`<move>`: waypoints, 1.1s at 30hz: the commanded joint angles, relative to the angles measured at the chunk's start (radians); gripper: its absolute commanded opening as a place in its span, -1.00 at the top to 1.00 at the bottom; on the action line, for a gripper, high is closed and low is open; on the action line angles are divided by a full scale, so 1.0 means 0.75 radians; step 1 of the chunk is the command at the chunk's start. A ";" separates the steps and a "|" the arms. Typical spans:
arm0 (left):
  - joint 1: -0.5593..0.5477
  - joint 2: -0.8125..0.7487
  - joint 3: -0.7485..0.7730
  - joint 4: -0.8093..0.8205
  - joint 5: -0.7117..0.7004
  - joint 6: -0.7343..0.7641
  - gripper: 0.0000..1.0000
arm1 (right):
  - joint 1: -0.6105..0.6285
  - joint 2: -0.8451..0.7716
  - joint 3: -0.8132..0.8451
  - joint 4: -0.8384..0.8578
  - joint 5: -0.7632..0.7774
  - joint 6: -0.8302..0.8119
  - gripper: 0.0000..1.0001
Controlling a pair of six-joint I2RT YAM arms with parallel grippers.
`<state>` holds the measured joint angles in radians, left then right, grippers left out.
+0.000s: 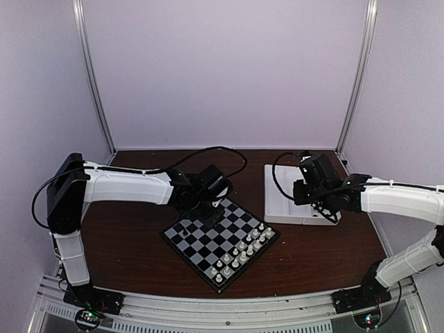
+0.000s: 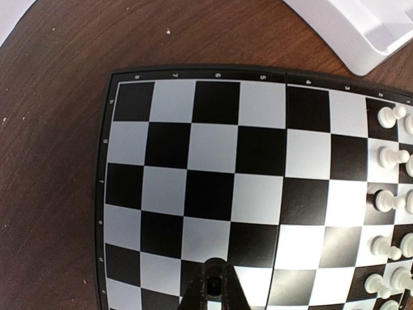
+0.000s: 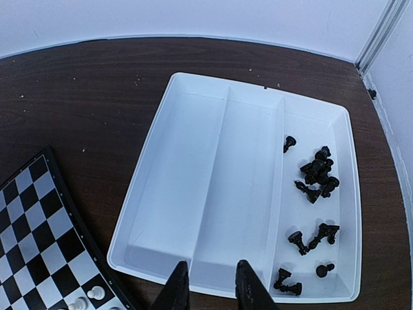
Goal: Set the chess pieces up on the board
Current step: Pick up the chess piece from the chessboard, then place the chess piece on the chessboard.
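1. Top external view: the left arm is reaching over the far-left corner of the chessboard [image 1: 201, 236], while the right arm is hanging over the white compartment tray [image 1: 281, 201] on the bench [image 1: 333, 243].
2. White chessmen [image 1: 243, 253] are standing in two rows along the board's near-right side. No black piece is showing on any square in view.
3. Right wrist view: the black chessmen [image 3: 317, 173] in view are all lying in the tray's right-hand compartment. One knot sits mid-way along it and loose ones are scattered nearer the camera.
4. The right claw [image 3: 211, 265] is hovering at the tray's near wall, about over the middle compartment, with its jaws parted and nothing between them.
5. So the pieces are sitting ahead and to the right of that claw, one divider across. I'm judging the right arm far the nearer, with the left well apart from the tray.
6. Most pieces are tipped over with their long axes pointing every which way, and the knot looks tangled, so a loose outlier seems the easier pick.
7. Left wrist view: the left claw [image 2: 213, 274] is closed tight over a dark square near the board's edge, and a black piece is showing in it.
8. From above, the right arm is covering the tray's black pieces entirely, and the left wrist view is cutting off the board's near side.
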<state>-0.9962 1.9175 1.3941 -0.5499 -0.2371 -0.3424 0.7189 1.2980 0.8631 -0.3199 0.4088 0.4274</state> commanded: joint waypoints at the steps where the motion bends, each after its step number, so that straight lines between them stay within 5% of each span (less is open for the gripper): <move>1: 0.013 -0.064 -0.079 -0.004 -0.047 -0.061 1.00 | -0.009 0.009 -0.010 0.026 -0.005 0.016 0.49; 33: 0.099 -0.195 -0.321 0.073 -0.026 -0.136 1.00 | -0.009 0.055 0.013 0.044 -0.035 0.006 0.49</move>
<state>-0.9306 1.8080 1.1732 -0.5350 -0.2646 -0.4286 0.7162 1.3315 0.8631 -0.2947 0.3817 0.4263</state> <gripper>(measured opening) 0.045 0.255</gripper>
